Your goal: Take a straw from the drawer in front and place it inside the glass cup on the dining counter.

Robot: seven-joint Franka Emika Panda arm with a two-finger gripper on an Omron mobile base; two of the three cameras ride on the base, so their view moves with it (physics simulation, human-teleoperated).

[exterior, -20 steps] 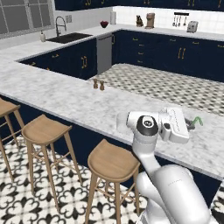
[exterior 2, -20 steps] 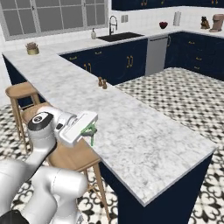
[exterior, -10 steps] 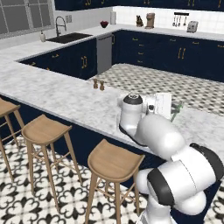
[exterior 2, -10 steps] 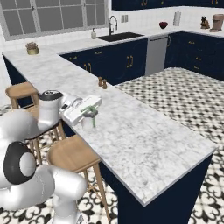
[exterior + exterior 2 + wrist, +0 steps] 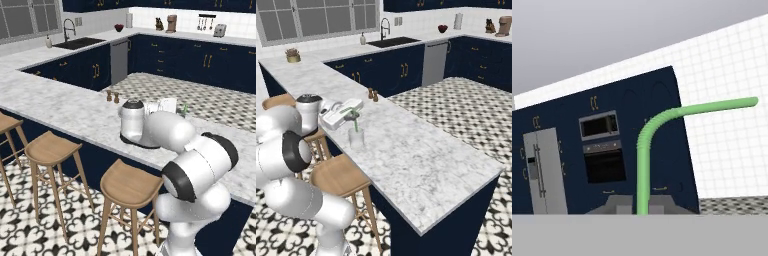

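Change: since a second ago the arm has swung from the near edge of the dining tabletop inward across it, and the straw it carries now hangs at the glass cup instead of nearer the edge.
Dining tabletop [image 5: 421,150]: long white-grey marble slab over a navy base — it runs diagonally through both base views.
Stools: round wooden seats along the near side, one [image 5: 131,183] directly below the arm.
Arm: white, folded low over the slab, with the wrist lying level.
Tool [image 5: 351,114]: closed almost fully on the straw, gripping it high on its shaft; in the hand view the dark tips [image 5: 619,205] sit tight on either side of it.
Glass cup [image 5: 356,138]: clear tumbler standing upright on the marble, directly under the tool.
Straw [image 5: 354,122]: thin and green — its lower part reaches down to the cup's mouth; whether the tip is already inside cannot be told. The hand view shows its shaft rising from the tips and bending off to one side.
Shakers [image 5: 112,96]: two small brown ones on the slab, well apart from the cup.
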